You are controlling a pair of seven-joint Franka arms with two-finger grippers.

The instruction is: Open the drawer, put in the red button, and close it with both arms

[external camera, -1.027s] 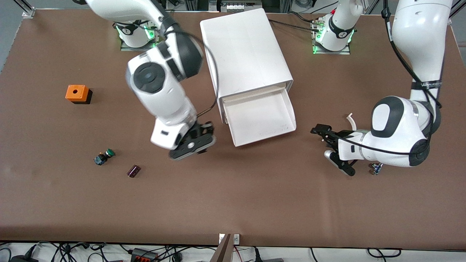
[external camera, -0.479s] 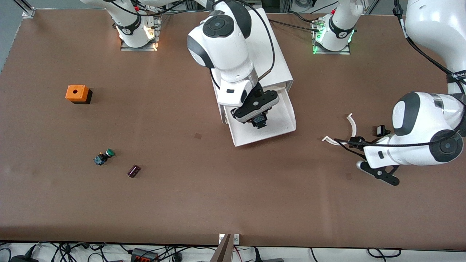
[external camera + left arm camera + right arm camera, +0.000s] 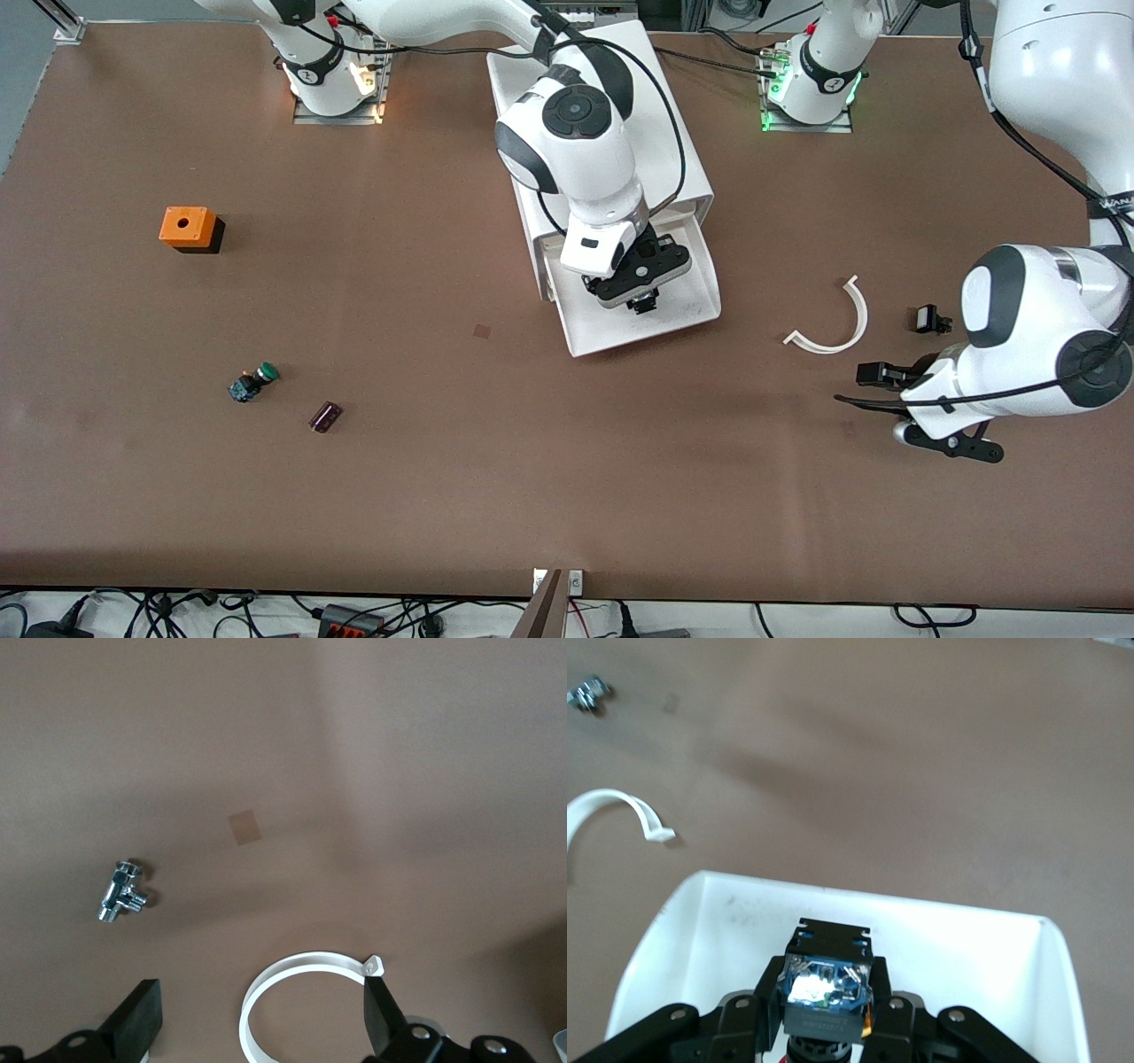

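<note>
Right gripper (image 3: 644,299) over the open white plastic drawer (image 3: 682,312), clamped on the dark black-and-blue button body (image 3: 826,983); red cap hidden. Left gripper (image 3: 257,1028) spread wide and empty over the white curved plastic strip (image 3: 292,970). Only wrist views catching the small chrome valve fitting (image 3: 123,890).

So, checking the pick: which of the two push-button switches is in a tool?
The red button, gripped by the right tool over the open drawer; the green-capped switch lies untouched on the table.
</note>
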